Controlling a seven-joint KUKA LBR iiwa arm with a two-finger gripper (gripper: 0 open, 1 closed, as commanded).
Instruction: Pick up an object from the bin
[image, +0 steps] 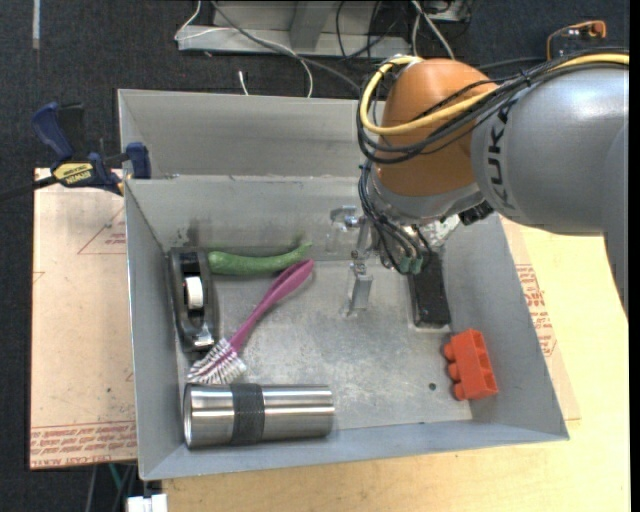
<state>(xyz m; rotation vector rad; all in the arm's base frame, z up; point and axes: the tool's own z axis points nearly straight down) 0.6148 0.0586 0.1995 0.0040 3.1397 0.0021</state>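
Observation:
My gripper hangs low over the bin's middle right, open, with bare floor between its fingers. The left fingertip is a thin metal blade and so is the right one. An orange toy brick lies just right of and in front of a black object in the bin, apart from it. A pink brush with white bristles stretches diagonally to the left of the metal fingers. A green pepper-shaped thing lies behind the brush, close to the back wall.
A black tape dispenser rests along the left wall. A steel cylinder with a black band lies across the front left corner. The arm's orange cover and cables hang above the gripper at the back right.

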